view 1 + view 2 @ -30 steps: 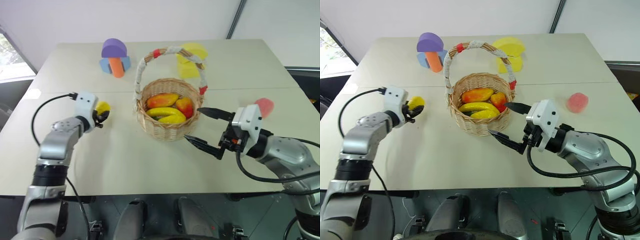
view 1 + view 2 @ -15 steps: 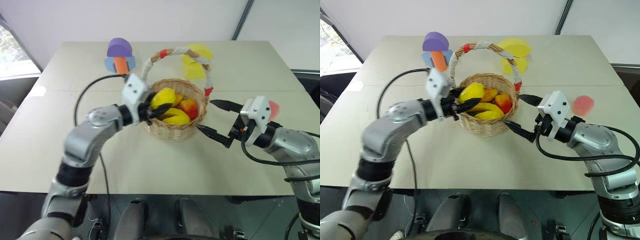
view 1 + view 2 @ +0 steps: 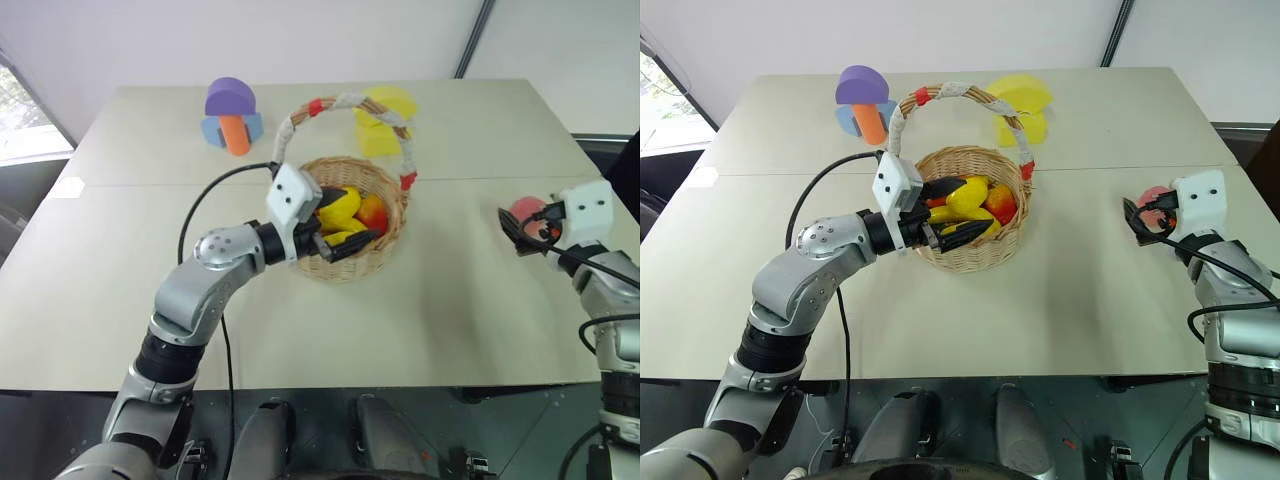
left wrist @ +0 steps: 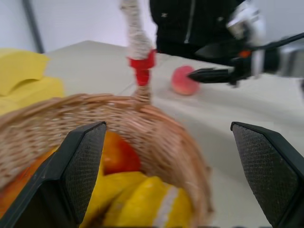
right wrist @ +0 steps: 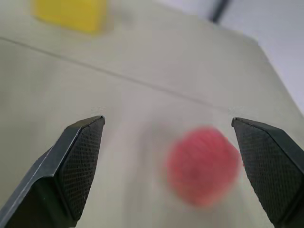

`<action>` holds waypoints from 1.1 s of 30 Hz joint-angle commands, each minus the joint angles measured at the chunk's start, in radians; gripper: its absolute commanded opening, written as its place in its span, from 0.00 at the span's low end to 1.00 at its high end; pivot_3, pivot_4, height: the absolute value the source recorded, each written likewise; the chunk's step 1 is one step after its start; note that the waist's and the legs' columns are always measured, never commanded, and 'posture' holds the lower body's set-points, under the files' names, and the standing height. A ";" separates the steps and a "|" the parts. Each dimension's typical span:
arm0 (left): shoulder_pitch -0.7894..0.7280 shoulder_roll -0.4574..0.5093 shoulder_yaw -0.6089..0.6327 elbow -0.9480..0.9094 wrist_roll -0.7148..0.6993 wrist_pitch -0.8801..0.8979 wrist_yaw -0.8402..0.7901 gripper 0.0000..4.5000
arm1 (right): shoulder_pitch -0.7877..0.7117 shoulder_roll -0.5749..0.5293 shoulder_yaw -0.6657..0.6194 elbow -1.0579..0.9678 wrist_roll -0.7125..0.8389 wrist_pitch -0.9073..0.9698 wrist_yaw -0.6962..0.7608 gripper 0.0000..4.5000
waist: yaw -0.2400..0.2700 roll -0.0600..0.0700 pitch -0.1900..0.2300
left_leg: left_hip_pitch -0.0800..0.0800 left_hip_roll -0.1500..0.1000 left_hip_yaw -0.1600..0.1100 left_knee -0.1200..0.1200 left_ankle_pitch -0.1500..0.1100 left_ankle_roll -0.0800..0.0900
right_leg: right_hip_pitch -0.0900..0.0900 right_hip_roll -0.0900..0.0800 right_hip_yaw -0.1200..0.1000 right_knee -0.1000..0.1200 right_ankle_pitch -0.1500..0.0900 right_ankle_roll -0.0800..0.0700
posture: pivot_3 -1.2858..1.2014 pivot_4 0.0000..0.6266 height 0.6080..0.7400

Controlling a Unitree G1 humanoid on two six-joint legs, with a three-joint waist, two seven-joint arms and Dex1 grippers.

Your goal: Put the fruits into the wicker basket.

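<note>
The wicker basket (image 3: 362, 264) stands mid-table with a cloth-wrapped arched handle (image 3: 340, 100). Several toy fruits lie in it, and the yellow lemon (image 3: 343, 205) rests on top. My left gripper (image 3: 337, 230) reaches level over the basket's near rim. It is open, with the lemon loose between its fingers (image 4: 85, 161). The pink peach (image 5: 204, 164) sits on the table at the right. My right gripper (image 3: 1137, 216) hovers open just in front of it, with the peach (image 3: 1154, 196) ahead of its fingertips and not touched.
Purple, orange and blue foam blocks (image 3: 232, 115) stand at the back left. Yellow foam blocks (image 3: 385, 120) sit behind the basket. A person in dark clothing (image 4: 190, 21) stands past the table's right side.
My left gripper carried the lemon from the table's left to the basket and opened, leaving it inside. My right arm swung from beside the basket out to the right, up to the peach.
</note>
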 commanded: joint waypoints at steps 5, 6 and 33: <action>0.031 0.037 0.001 -0.096 -0.034 0.028 -0.010 1.00 | -0.193 0.021 -0.013 0.353 -0.018 -0.140 -0.012 1.00 | 0.000 0.000 0.000 | 0.001 0.000 0.001 0.000 -0.001 0.001 | 0.000 0.001 0.000 0.001 0.000 0.000 | 0.52 0.24 1.00; 0.033 0.037 0.000 -0.099 -0.035 0.029 -0.009 1.00 | -0.217 0.022 -0.016 0.399 -0.014 -0.146 -0.011 1.00 | 0.000 0.001 0.000 | 0.001 0.000 0.001 0.001 -0.001 0.001 | 0.000 0.001 0.000 0.002 0.000 0.000 | 0.52 0.24 1.00; 0.271 0.248 0.298 0.014 -0.047 -0.220 -0.153 1.00 | -0.049 -0.018 0.249 -0.665 0.376 0.147 0.340 0.52 | 0.003 0.001 0.000 | 0.001 0.002 -0.001 0.001 -0.001 0.001 | 0.001 0.000 0.000 0.001 0.000 0.000 | 0.52 0.24 1.00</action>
